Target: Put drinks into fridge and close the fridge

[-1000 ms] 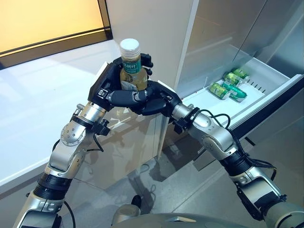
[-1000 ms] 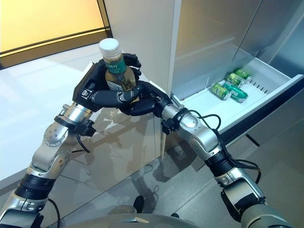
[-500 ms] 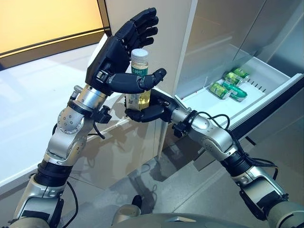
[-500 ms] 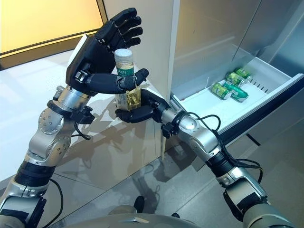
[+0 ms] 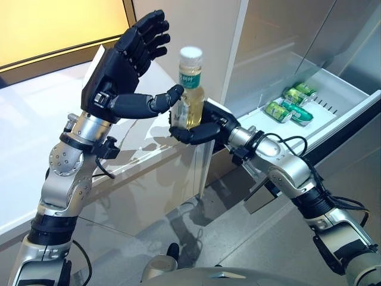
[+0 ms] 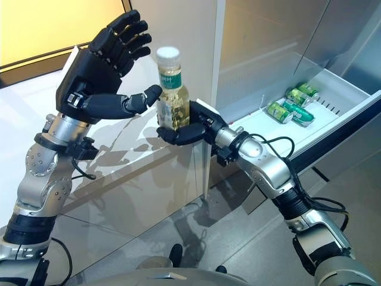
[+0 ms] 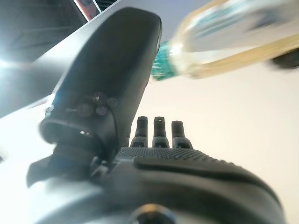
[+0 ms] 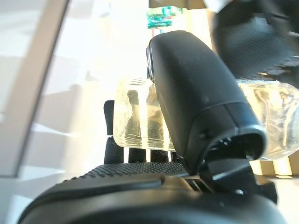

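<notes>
A clear bottle (image 5: 189, 83) of yellow drink, white-capped with a green label, stands upright in the air before the white counter. My right hand (image 5: 199, 131) is shut round its lower half; the right wrist view shows its thumb (image 8: 196, 98) curled across the bottle (image 8: 135, 116). My left hand (image 5: 122, 62) is open just left of the bottle, fingers spread upward and thumb stretched toward it without holding it. In the left wrist view the bottle (image 7: 233, 42) lies beyond the thumb (image 7: 117, 70). To the right, the fridge drawer (image 5: 333, 113) stands pulled out, with green cans (image 5: 286, 106) lying in it.
The fridge's grey steel door panels (image 5: 280, 42) rise behind the drawer. A white counter (image 5: 36, 119) runs along the left under a dark-framed window (image 5: 59, 30). The drawer's dark front edge (image 5: 351, 128) juts out toward the lower right, above grey floor tiles (image 5: 256, 238).
My left hand has drawn back leftward from the bottle and has opened. My right hand has carried the bottle a little to the right, toward the drawer.
</notes>
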Robot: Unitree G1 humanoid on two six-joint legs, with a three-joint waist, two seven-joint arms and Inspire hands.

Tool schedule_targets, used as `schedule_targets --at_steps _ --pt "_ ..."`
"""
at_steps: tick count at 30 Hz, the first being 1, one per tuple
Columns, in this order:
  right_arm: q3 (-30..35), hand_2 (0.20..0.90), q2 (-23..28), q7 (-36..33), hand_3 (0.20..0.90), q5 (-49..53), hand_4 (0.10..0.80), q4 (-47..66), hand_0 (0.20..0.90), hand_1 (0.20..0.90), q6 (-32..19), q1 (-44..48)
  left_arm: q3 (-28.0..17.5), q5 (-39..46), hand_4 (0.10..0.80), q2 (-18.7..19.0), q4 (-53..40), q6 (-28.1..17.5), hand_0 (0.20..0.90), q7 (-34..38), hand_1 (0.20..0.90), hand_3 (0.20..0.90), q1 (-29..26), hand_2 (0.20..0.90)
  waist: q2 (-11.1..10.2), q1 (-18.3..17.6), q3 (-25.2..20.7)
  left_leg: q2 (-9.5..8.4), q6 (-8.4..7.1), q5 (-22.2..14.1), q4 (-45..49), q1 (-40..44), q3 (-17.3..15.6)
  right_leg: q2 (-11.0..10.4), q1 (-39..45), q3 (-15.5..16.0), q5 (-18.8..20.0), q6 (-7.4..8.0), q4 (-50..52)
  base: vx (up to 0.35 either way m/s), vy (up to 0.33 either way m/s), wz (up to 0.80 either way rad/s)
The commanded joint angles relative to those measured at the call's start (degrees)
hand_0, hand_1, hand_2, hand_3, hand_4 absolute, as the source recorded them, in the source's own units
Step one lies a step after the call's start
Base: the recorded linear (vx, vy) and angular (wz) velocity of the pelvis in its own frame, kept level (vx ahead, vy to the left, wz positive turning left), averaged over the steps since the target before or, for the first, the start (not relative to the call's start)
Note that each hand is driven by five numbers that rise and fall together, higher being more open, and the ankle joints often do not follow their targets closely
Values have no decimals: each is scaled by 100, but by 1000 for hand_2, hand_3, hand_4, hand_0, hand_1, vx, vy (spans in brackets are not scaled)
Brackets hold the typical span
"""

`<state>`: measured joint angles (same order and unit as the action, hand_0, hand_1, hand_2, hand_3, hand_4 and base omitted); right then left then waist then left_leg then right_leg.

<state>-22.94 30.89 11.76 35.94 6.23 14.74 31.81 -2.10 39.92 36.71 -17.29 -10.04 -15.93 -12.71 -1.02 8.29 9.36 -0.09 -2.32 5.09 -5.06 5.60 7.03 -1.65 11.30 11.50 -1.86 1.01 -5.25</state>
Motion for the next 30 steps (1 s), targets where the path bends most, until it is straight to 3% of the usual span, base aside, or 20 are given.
schedule_targets --at_steps 1,6,9,13,17,24,30 --pt "811 300 -278 86 200 334 100 1112 300 300 -1377 657 -280 1056 800 -32 -180 -329 900 -376 900 900 -10 900 -68 -38 -827 -438 378 -483 6 160 19 -49 -282 -158 336 169 82 -40 -1 0" --pt "1018 300 -208 56 200 218 100 1346 300 300 -1407 570 -187 2411 800 -608 -310 396 900 -1014 900 900 275 900 -75 -71 -822 -443 380 -484 6 154 15 -46 -303 -172 356 172 86 -36 5 0" --pt "1147 300 -78 -14 200 198 100 1476 300 300 -1330 555 91 3254 800 -1188 -300 1048 900 -1565 900 900 559 900 -93 -118 -802 -443 381 -499 6 163 -16 -38 -313 -200 377 164 83 -23 11 0" --pt "1326 300 97 -39 200 242 100 1566 300 300 -1269 492 396 3550 800 -1638 -172 1546 900 -2045 900 900 918 900 -116 -167 -777 -441 377 -513 6 165 -51 -36 -333 -243 402 161 81 0 0 0" --pt "1513 300 343 -74 200 387 100 1574 300 300 -1321 367 467 3831 800 -1715 56 1674 900 -2437 900 900 1238 900 -121 -180 -764 -439 374 -525 6 151 -83 -36 -346 -261 425 165 54 0 0 0" --pt "1812 300 548 -124 200 263 100 1526 300 300 -1387 173 710 5043 800 -1956 537 3086 900 -3416 900 900 1744 900 -148 -182 -711 -427 369 -534 6 109 -153 -48 -388 -279 470 161 34 -14 5 0" --pt "1903 300 803 -218 200 361 100 1413 300 300 -1509 199 1034 5365 800 -1774 660 3695 900 -4709 900 900 1986 900 -145 -215 -675 -418 363 -547 6 75 -206 -46 -438 -305 489 163 31 -22 9 0"
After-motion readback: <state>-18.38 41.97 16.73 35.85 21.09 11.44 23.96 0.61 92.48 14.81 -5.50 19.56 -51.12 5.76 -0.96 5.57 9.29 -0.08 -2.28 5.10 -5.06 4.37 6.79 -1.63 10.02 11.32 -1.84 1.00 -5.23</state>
